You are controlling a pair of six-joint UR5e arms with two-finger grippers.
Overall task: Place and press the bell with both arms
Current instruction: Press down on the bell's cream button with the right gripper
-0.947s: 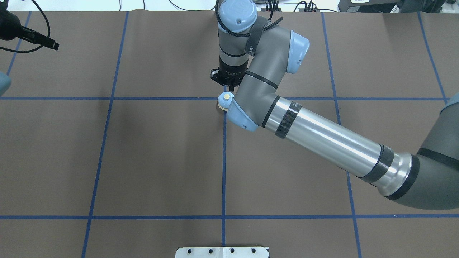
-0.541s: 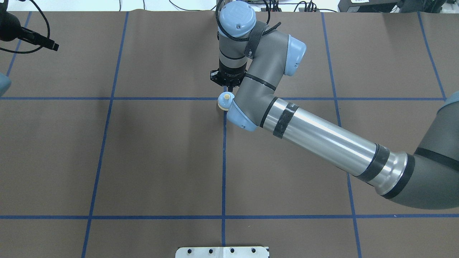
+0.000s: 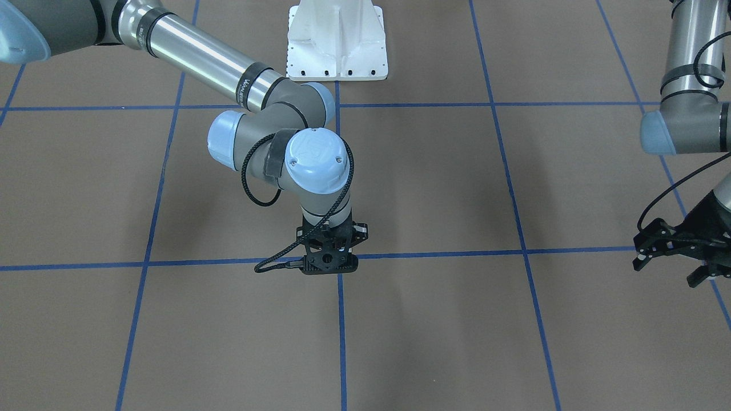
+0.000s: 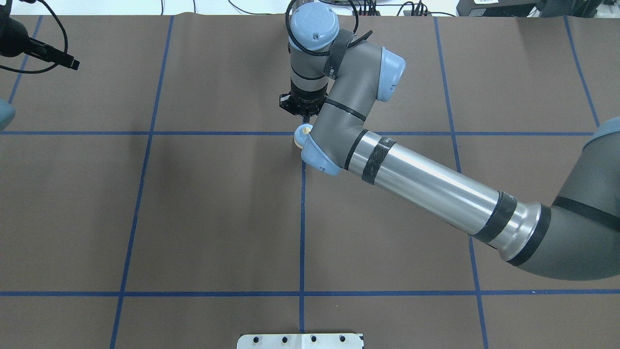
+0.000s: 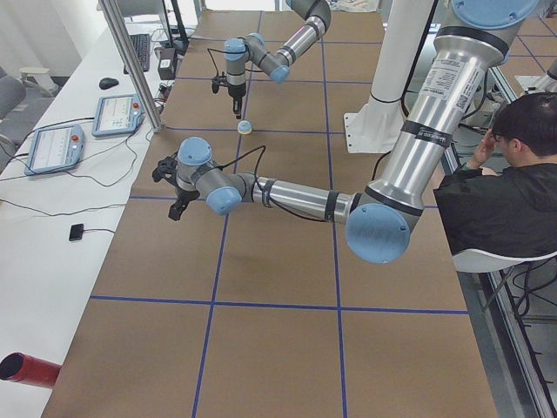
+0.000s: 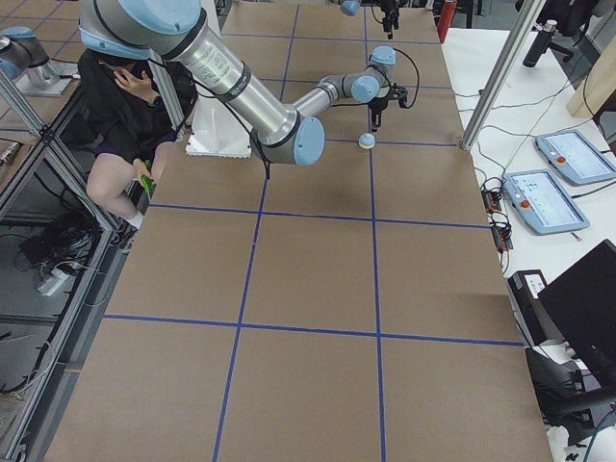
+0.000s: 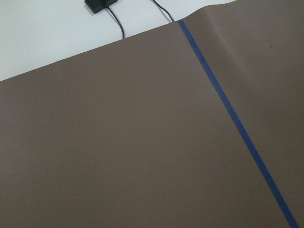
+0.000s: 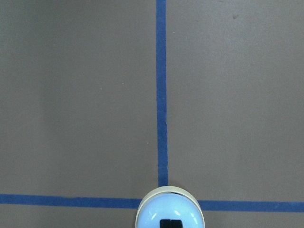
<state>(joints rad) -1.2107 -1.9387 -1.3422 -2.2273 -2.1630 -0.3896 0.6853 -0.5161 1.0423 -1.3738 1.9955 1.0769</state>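
One bell (image 4: 301,136), brown blue-gridded mat (image 4: 218,208), possibly paper

The table (image 4: 97,7) carries a brown mat (image 4: 218,208) marked by blue tape lines (image 4: 302,232) into a grid. The bell (image 4: 300,137) stands on 1 crossing of these lines. In the overhead view it is at 12 o'clock from the white base plate (image 4: 300,341), which sits at the 6 o'clock edge.
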